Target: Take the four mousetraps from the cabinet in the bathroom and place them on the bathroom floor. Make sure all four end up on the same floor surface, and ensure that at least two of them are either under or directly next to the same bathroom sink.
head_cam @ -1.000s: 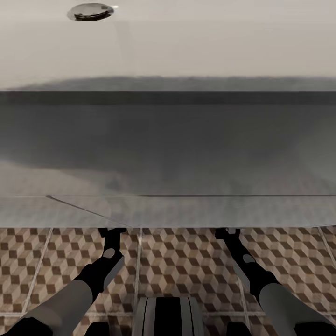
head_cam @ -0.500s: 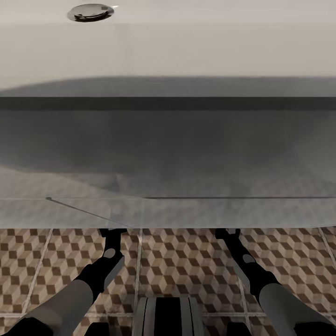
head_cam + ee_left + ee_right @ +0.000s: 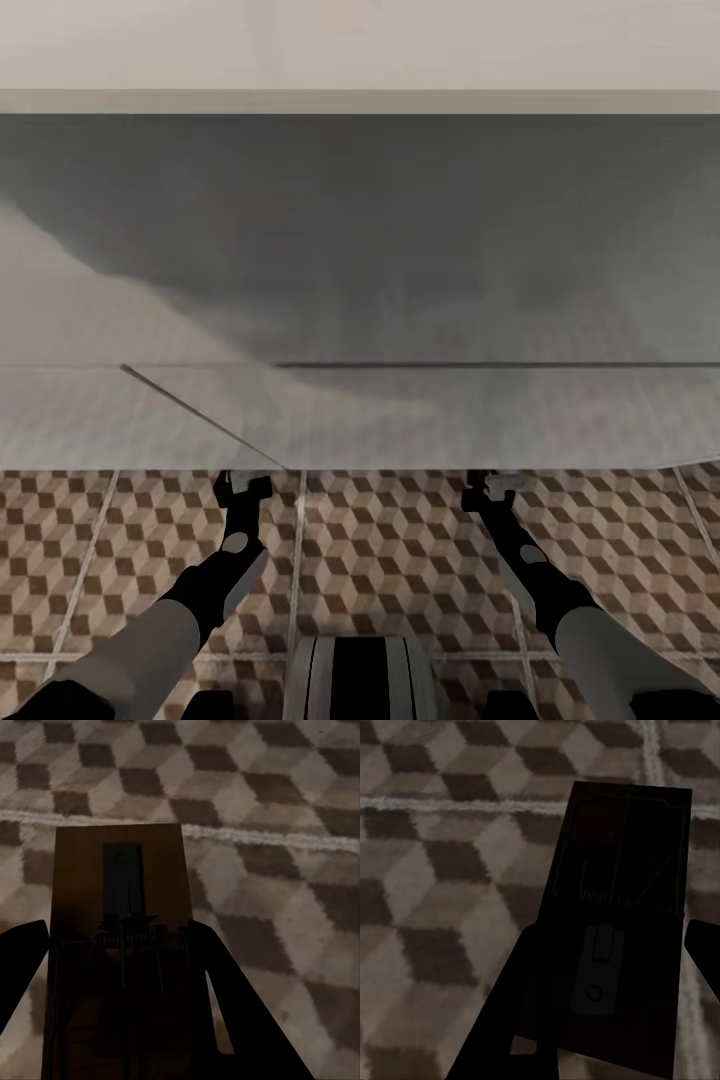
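You are carrying one mousetrap (image 3: pixel 116 945) pinched in the left claw (image 3: pixel 120 967) and a second mousetrap (image 3: pixel 619 922) in the right claw (image 3: pixel 607 1020), both hanging above the bathroom floor (image 3: pixel 400 560); releasing from this height is risking bounce or scatter.

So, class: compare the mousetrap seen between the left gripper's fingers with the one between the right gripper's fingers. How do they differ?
The left gripper's mousetrap looks a warmer, lit brown; the right gripper's mousetrap looks almost black in shadow. The left one lies square along its fingers; the right one sits skewed. Both are flat rectangular boards with dark metal spring parts, held above the cube-patterned floor tiles.
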Robot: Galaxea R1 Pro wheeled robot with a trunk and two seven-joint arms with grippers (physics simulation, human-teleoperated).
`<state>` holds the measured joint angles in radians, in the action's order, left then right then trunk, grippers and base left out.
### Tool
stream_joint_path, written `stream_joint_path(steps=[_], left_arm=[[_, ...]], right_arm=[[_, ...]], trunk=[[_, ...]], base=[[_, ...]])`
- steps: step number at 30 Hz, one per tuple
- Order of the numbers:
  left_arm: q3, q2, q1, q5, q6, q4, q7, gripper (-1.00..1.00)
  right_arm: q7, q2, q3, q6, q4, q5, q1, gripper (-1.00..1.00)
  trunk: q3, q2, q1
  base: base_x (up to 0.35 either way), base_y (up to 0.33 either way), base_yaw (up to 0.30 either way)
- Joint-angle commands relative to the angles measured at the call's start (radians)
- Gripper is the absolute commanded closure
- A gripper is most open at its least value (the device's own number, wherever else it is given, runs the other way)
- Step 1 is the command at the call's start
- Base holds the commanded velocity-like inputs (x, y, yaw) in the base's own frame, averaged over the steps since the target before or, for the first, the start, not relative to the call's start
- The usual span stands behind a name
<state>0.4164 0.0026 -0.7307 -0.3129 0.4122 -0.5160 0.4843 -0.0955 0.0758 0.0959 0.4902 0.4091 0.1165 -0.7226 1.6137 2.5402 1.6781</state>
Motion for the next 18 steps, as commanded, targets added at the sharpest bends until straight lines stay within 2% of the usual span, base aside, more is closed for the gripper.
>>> stream_joint_path(steps=[1, 18], left_arm=[[0.008, 0.001, -0.001, -0.007, 0.005, 0.001, 0.008, 1.0], [0.009, 0.001, -0.001, -0.008, 0.004, 0.001, 0.011, 1.0]], right_arm=[[-0.004, 0.001, 0.005, 0.004, -0.001, 0.011, -0.001, 1.0], [-0.004, 0.001, 0.005, 0.004, -0.001, 0.011, 0.0, 1.0]], trunk=[[0.0, 0.0, 0.0], [0.0, 0.0, 0.0]], base=[[-0.026, 0.0, 0.0], [-0.004, 0.0, 0.0]])
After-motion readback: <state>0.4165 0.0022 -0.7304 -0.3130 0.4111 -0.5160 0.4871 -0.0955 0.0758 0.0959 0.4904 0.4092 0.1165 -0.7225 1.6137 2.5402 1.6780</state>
